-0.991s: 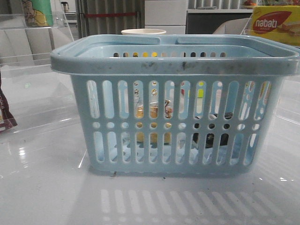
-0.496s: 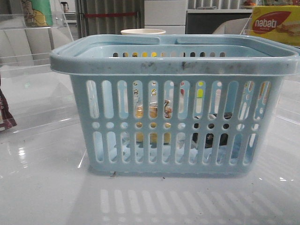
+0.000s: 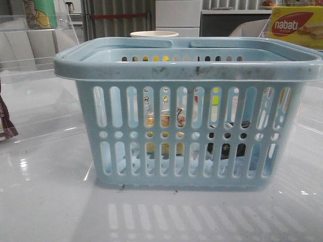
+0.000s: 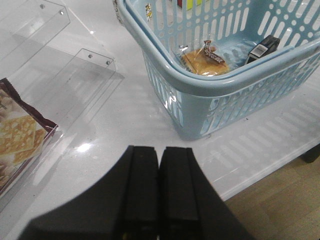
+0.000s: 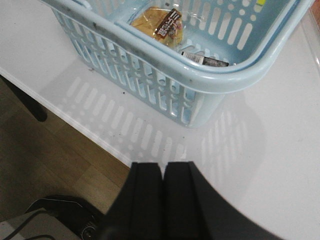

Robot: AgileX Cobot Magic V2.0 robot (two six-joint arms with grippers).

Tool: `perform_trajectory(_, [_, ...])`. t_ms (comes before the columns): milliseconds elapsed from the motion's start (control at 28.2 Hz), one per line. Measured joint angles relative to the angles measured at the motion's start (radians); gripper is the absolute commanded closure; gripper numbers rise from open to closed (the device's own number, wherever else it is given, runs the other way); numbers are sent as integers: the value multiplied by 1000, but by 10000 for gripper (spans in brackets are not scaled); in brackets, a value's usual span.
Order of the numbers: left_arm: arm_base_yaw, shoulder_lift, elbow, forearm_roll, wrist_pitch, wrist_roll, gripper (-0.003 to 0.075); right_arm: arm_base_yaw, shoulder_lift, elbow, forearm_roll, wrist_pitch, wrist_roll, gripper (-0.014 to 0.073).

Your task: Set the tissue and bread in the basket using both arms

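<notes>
The light-blue slotted basket [image 3: 186,68] stands in the middle of the white table; it also shows in the left wrist view [image 4: 200,87] and the right wrist view [image 5: 150,55]. The wrapped bread [image 4: 204,59] lies on its floor, also seen in the right wrist view [image 5: 156,22] and through the slots [image 3: 164,120]. The blackish tissue pack [image 4: 264,48] lies beside it, visible in the right wrist view [image 5: 205,60] and through the slots [image 3: 227,148]. My left gripper [image 4: 160,150] is shut and empty, back from the basket. My right gripper [image 5: 163,165] is shut and empty near the table's edge.
A dark maroon packet [image 4: 20,137] lies in a clear acrylic tray [image 4: 75,85] at the left. A yellow-and-red nabati box [image 3: 297,26] stands at the back right. A white cup [image 3: 154,34] stands behind the basket. The table's front edge [image 5: 85,130] borders wooden floor.
</notes>
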Motion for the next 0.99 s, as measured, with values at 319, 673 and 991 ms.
perform_trajectory(319, [48,-68,54,18,-52,0,628,0,0,1,0,0,0,536])
perform_trajectory(673, [400,-441,569,-38,-604,0,628,0,0,1,0,6,0,536])
perform_trajectory(991, [499,-627,785,-81,-787,0,628,0,0,1,0,7,0,536])
